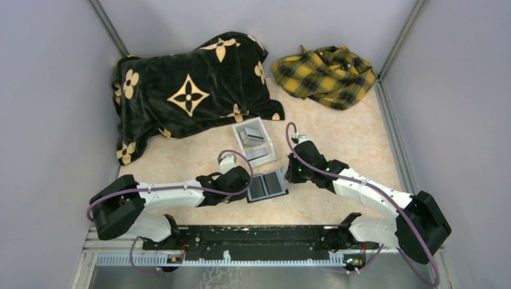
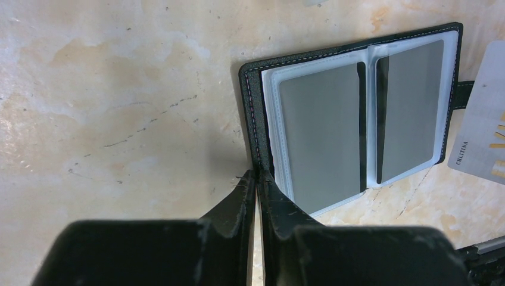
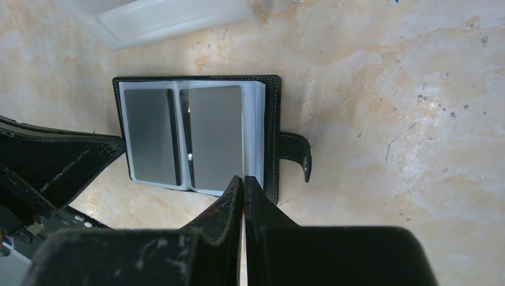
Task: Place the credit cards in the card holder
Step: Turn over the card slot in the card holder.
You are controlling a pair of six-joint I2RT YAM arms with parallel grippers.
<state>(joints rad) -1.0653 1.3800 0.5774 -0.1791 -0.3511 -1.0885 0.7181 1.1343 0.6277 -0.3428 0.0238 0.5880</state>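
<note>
The card holder point(image 1: 266, 185) point(image 2: 357, 125) point(image 3: 196, 140) lies open on the table, grey slots up, with its strap clasp point(image 3: 296, 156) pointing toward the right arm. My left gripper point(image 1: 246, 180) point(image 2: 257, 174) is shut on the edge of its left cover. My right gripper point(image 1: 288, 173) point(image 3: 243, 179) is shut on a pale credit card point(image 2: 483, 119). That card hangs just over the clasp side and shows only as a thin sliver between the fingers in the right wrist view. More credit cards point(image 1: 252, 137) stand in the white box point(image 1: 267, 149).
The white box point(image 3: 167, 21) sits just beyond the card holder. A black blanket with gold flowers point(image 1: 187, 90) and a yellow plaid cloth point(image 1: 325, 75) lie at the back. Grey walls close in both sides. The arms' mounting rail point(image 1: 241, 241) runs along the near edge.
</note>
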